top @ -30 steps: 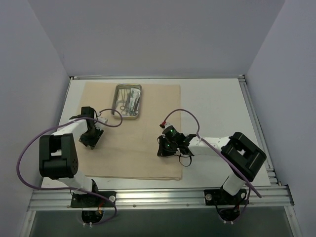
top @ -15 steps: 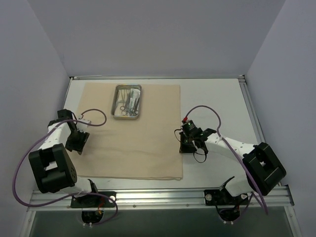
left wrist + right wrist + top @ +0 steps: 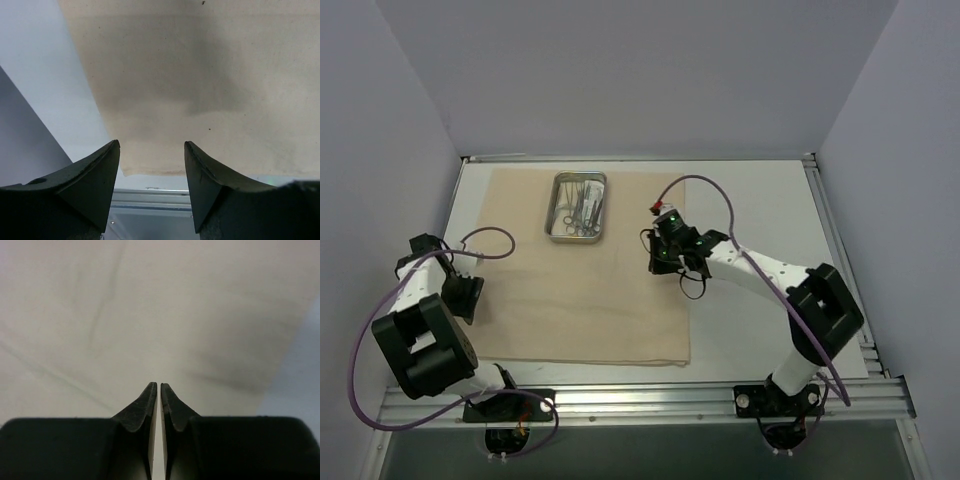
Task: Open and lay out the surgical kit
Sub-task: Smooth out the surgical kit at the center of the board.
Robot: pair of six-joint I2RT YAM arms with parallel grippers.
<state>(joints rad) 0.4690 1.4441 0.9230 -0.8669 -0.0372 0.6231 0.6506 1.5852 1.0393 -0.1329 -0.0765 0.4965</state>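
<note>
The beige cloth wrap [image 3: 590,290] lies spread flat on the white table. A small steel tray [image 3: 579,205] sits near its far edge and holds thin metal instruments. My left gripper [image 3: 463,297] is open and empty, low over the wrap's left edge; the left wrist view shows the wrap's near corner [image 3: 175,100] between my fingers [image 3: 95,175]. My right gripper [image 3: 662,262] is shut on nothing, over the wrap's right part [image 3: 150,315]. Packets and gauze pads are not visible.
The white table [image 3: 760,220] shows bare to the right of the wrap. A metal rail [image 3: 640,400] runs along the near edge. Grey walls close in on both sides. Purple cables loop from both arms.
My left gripper has moved left, staying near the cloth's left edge. My right gripper has swung right, then up and back toward the tray side of the wrap.
</note>
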